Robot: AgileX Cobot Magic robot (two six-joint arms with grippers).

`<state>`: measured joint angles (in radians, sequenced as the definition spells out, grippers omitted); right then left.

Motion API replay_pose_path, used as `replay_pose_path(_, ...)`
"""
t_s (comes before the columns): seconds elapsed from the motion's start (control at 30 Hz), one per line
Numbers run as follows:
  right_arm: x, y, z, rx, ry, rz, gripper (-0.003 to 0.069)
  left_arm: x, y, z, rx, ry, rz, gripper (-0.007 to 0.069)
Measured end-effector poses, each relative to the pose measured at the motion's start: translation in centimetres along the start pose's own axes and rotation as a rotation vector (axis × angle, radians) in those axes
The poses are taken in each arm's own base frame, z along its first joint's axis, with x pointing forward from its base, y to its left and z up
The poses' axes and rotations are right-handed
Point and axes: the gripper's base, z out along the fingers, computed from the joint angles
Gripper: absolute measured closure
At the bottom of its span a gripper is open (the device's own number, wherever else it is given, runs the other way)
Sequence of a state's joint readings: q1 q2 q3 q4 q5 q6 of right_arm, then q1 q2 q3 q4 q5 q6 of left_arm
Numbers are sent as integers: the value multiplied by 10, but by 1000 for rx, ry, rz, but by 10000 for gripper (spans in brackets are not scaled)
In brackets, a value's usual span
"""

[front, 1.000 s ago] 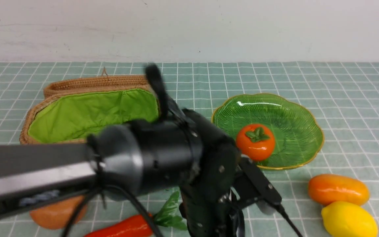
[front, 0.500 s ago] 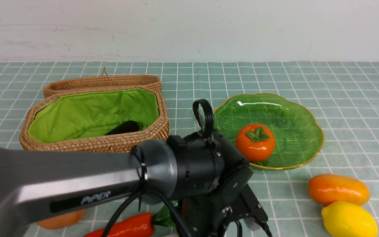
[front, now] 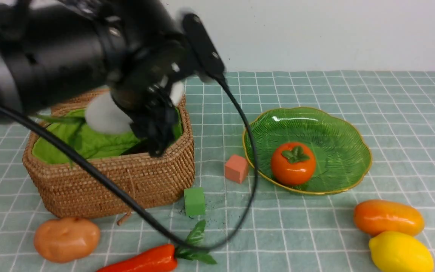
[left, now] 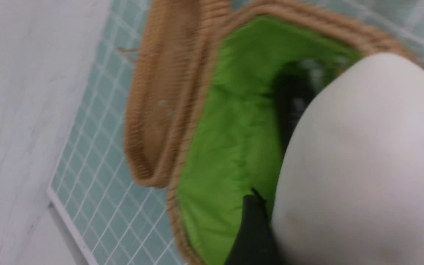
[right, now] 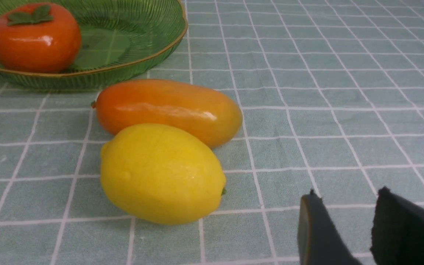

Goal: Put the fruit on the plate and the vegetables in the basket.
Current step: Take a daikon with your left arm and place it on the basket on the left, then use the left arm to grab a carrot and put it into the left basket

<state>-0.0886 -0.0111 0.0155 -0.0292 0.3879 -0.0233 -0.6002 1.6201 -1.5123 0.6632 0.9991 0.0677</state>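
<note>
My left gripper (front: 145,117) hangs over the open wicker basket (front: 127,181), shut on the long white vegetable (front: 104,113). That vegetable (left: 363,165) fills the left wrist view beside one dark finger (left: 253,224). A dark eggplant (left: 293,99) lies on the green lining. The persimmon (front: 293,162) sits on the green plate (front: 338,128). The mango (front: 387,217) and lemon (front: 400,251) lie on the cloth at the front right. My right gripper (right: 347,191) is open and empty, low over the cloth beside the lemon (right: 160,173). The potato (front: 66,238) and carrot (front: 142,260) lie before the basket.
A salmon cube (front: 236,168) and a green cube (front: 195,201) sit on the checked cloth between basket and plate. The left arm's cable (front: 247,151) loops down past them. The basket's lid (left: 168,92) lies open behind it, near the white wall.
The left arm has risen from low at the table's front to above the basket, carrying the white vegetable. The two cubes it hid now show.
</note>
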Motion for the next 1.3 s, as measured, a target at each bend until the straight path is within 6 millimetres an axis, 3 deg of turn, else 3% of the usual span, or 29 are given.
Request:
replay_pose_path(0.07, 0, 0, 0, 0, 0, 0, 417, 5, 14, 9, -27, -14, -53, 106)
replay_pose_path(0.1, 0, 0, 0, 0, 0, 0, 417, 14, 32, 25, -57, -8, -123, 106)
replay_pose_path(0.2, 0, 0, 0, 0, 0, 0, 417, 21, 43, 46, -74, -7, -193, 106)
replay_pose_path(0.37, 0, 0, 0, 0, 0, 0, 417, 20, 36, 69, -52, -5, -230, 88)
replay_pose_path(0.47, 0, 0, 0, 0, 0, 0, 417, 20, 29, 75, -18, -11, -268, -21)
replay_pose_path(0.73, 0, 0, 0, 0, 0, 0, 417, 24, 22, 70, 72, 31, -356, -45)
replay_pose_path(0.9, 0, 0, 0, 0, 0, 0, 417, 30, 13, 38, 288, 55, -364, -22)
replay_pose_path(1.03, 0, 0, 0, 0, 0, 0, 417, 41, -21, 4, 606, -48, -65, 20)
replay_pose_path(1.1, 0, 0, 0, 0, 0, 0, 417, 46, -33, 2, 666, -62, 11, 33)
replay_pose_path(1.17, 0, 0, 0, 0, 0, 0, 417, 59, -58, 8, 753, -63, 144, 54)
replay_pose_path(1.3, 0, 0, 0, 0, 0, 0, 417, 78, -88, 33, 787, -18, 185, 72)
